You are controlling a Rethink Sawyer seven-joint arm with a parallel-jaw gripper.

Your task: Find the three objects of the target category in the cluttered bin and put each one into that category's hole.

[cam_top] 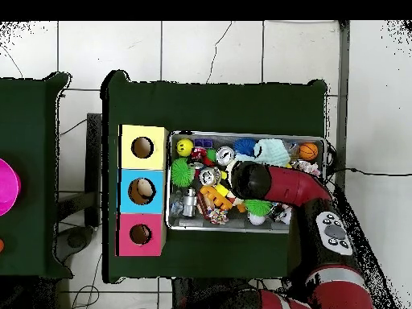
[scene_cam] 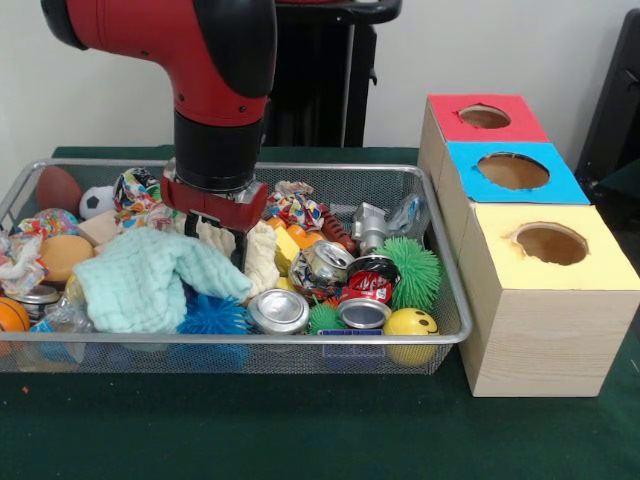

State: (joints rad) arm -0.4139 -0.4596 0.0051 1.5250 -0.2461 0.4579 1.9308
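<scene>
A wire bin (scene_cam: 300,339) holds mixed clutter. My gripper (scene_cam: 215,238) is lowered into its middle, open, with its dark fingers (scene_cam: 240,250) standing either side of a cream cloth (scene_cam: 262,258). A mint cloth (scene_cam: 150,280) lies just left of it. Three cans sit right of the gripper: a silver one standing upright, a red cola can (scene_cam: 365,300) and a crushed one (scene_cam: 325,265). In the overhead view the arm (cam_top: 273,185) covers the gripper, and the mint cloth (cam_top: 273,150) shows beside it.
Three boxes with round holes stand beside the bin: red (scene_cam: 450,125), blue (scene_cam: 565,188), yellow (scene_cam: 600,270). Also in the bin are a blue spiky ball (scene_cam: 213,316), a green spiky ball (scene_cam: 412,270), a yellow smiley ball (scene_cam: 410,322), an orange ball (scene_cam: 10,315) and a soccer ball (scene_cam: 97,202).
</scene>
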